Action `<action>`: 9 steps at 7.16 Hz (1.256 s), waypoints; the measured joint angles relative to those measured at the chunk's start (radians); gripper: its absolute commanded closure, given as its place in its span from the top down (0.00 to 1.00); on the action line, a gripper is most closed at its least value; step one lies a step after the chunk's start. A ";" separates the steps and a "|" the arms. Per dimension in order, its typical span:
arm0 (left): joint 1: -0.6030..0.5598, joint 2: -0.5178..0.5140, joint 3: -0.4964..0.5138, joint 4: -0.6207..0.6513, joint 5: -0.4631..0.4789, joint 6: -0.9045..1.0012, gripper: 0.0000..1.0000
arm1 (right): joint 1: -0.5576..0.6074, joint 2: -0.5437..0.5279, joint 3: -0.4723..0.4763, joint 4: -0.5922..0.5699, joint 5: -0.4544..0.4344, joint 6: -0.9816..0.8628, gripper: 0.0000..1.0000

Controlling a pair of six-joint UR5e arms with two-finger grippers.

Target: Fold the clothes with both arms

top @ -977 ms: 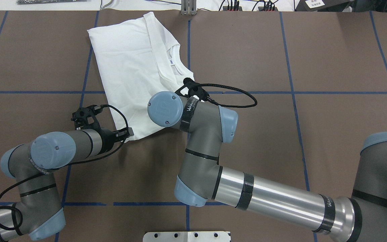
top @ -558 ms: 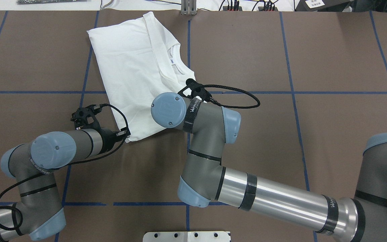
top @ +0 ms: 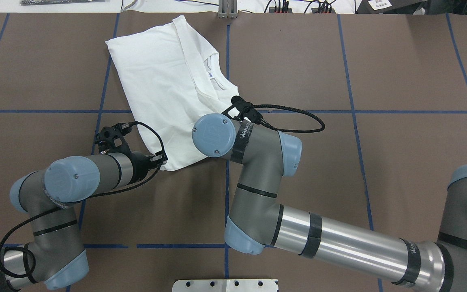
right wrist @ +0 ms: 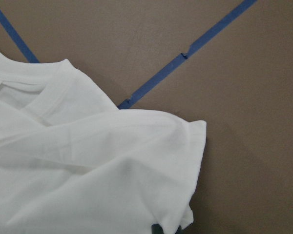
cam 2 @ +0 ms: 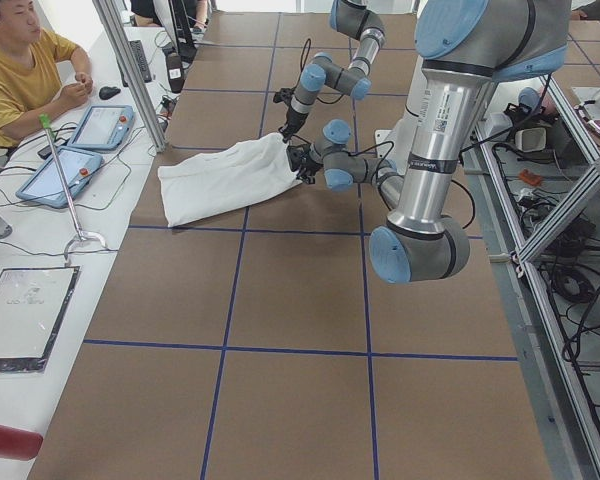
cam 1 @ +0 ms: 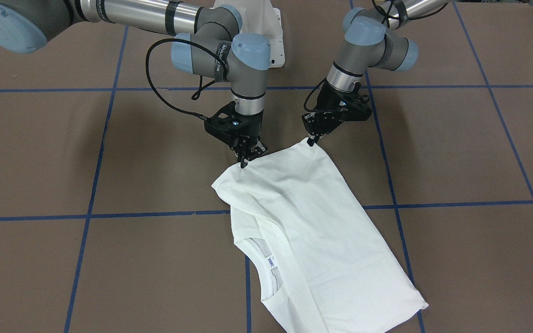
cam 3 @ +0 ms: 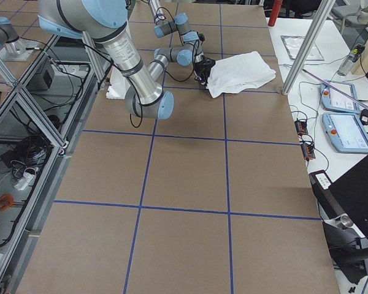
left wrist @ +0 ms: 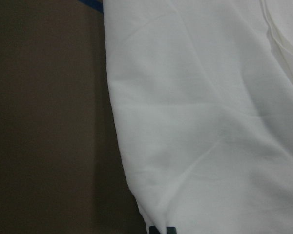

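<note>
**Both grippers pinch near corners of folded shirt**

White shirt (cam 1: 312,222) is folded to a rough rectangle and lies flat on the brown table (cam 1: 456,152), which has blue tape lines (cam 1: 155,215). In the overhead view it sits slanted, mostly left of the centre line, with its far end near the table's far edge. The collar (cam 1: 266,273) faces up with a small label (cam 1: 271,262), on the right arm's side. Left gripper (cam 1: 312,138) has its fingers closed on one robot-side corner of the shirt. Right gripper (cam 1: 243,159) is closed on the other robot-side corner, near the collar; overhead, its own wrist hides it. The left wrist view is mostly cloth. The right wrist view shows the held corner and collar over a tape line.
</note>
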 measured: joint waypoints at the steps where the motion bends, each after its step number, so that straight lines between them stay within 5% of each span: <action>1: 0.001 -0.040 -0.042 0.068 -0.019 0.001 0.00 | -0.008 -0.079 0.130 -0.040 0.000 -0.017 0.00; 3: 0.006 -0.071 -0.198 0.231 -0.087 0.000 0.00 | -0.087 -0.205 0.466 -0.258 -0.029 -0.028 0.00; 5: 0.021 -0.072 -0.347 0.353 -0.139 0.000 0.00 | -0.208 -0.232 0.674 -0.465 -0.111 -0.005 0.00; 7: 0.038 -0.074 -0.441 0.446 -0.159 0.000 0.00 | -0.254 -0.227 0.748 -0.552 -0.135 0.016 0.00; 9: 0.035 -0.079 -0.429 0.471 -0.164 0.011 0.00 | -0.220 -0.208 0.717 -0.561 -0.155 -0.028 0.00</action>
